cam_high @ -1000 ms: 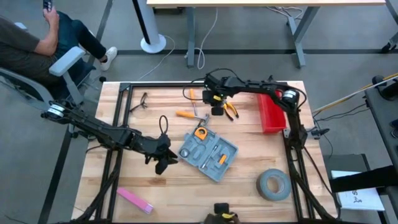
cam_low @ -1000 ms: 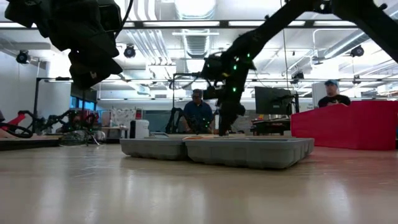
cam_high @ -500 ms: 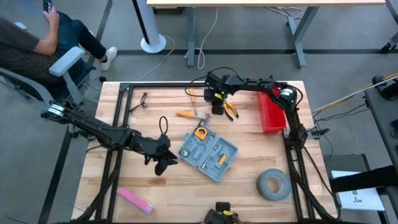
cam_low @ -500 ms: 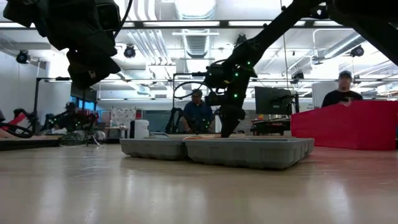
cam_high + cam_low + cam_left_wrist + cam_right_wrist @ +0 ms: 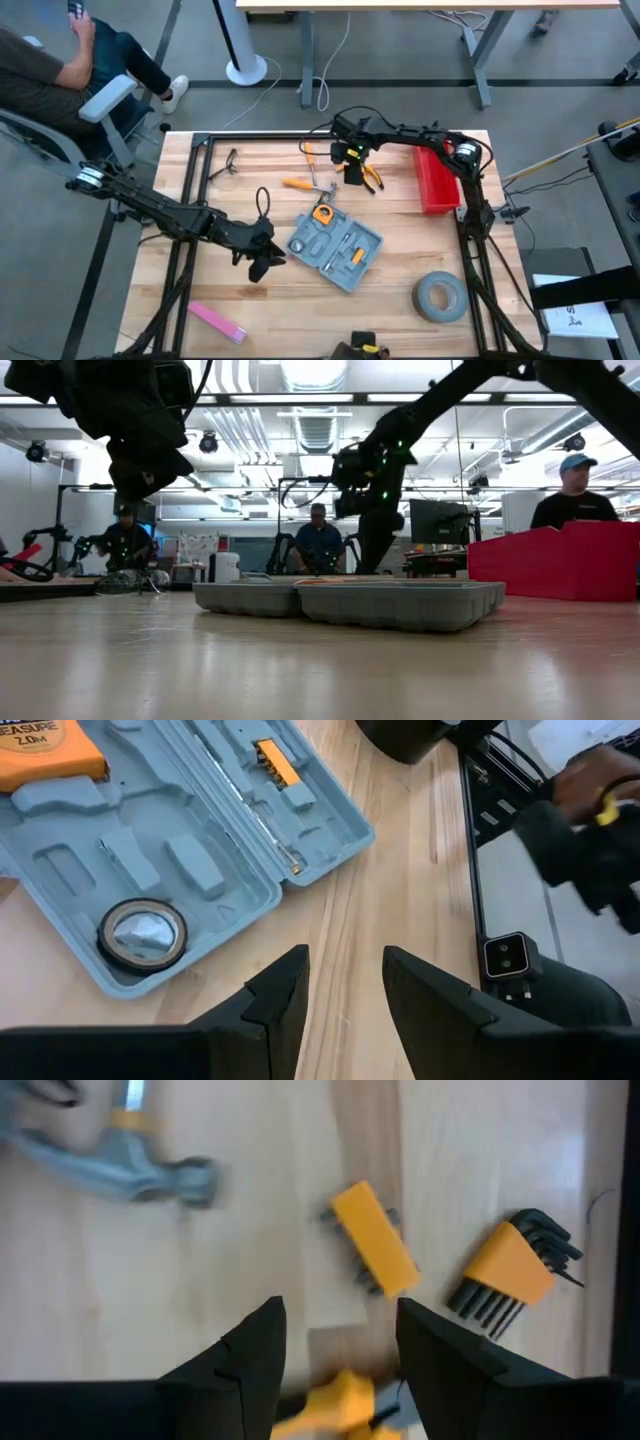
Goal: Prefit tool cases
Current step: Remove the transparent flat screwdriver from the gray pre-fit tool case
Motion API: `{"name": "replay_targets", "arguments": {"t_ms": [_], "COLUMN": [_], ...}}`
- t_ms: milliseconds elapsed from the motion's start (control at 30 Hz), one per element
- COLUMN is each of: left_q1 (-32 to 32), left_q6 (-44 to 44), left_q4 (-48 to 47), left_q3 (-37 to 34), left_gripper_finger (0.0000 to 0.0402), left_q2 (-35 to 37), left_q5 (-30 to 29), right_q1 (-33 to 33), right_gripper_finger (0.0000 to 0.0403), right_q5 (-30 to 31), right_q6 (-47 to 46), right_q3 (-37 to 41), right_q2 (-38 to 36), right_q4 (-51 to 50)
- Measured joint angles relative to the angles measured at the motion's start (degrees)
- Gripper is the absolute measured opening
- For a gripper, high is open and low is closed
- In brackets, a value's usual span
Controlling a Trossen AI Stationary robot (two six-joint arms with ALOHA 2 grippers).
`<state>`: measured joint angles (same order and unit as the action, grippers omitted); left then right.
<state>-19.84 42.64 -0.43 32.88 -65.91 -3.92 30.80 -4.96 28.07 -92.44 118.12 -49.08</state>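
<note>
Fingers of our right gripper (image 5: 352, 176) stand apart and empty at the far side of the surface (image 5: 400, 300), above the loose pliers (image 5: 371, 178); our left gripper (image 5: 258, 266), fingers parted too, waits just beside the open tool case (image 5: 335, 244).

Low down, we see the tool case lying flat.

Our left wrist shows moulded recesses, a tape measure (image 5: 45, 758) seated.

Our right wrist shows a bit holder (image 5: 374, 1238), hex keys (image 5: 510, 1270) and a hammer (image 5: 130, 1155) beyond our parted fingers. We judge tool-fetching underway; next we must lower onto one tool and close.
</note>
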Motion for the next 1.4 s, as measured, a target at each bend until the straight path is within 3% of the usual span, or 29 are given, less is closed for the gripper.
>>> {"name": "replay_targets", "arguments": {"t_ms": [267,533,1033,1400], "left_q1": [-0.04,-0.07,-0.09,-0.11], "left_q6": [-0.71,-1.43,-1.41,-0.84], "left_q4": [-0.06,-0.44,-0.48,-0.5], "left_q3": [0.0,0.0,0.0,0.0], "left_gripper_finger": [0.0137,0.0137,0.0137,0.0137], "left_q2": [0.0,0.0,0.0,-0.02], "left_q5": [0.02,0.02,-0.11,-0.11], "right_q1": [-5.23,-15.48,-33.28,-40.65], "right_gripper_finger": [0.0154,0.016,0.0175,0.016], "right_q5": [-0.46,-1.11,0.44,5.0], "right_q6": [-0.61,-4.85,-7.83,-5.15], "right_q3": [0.0,0.15,0.61,0.74], "right_q2": [-5.84,-9.97,-7.92,-2.71], "right_q4": [-3.4,-4.89,-1.58,-1.1]}}
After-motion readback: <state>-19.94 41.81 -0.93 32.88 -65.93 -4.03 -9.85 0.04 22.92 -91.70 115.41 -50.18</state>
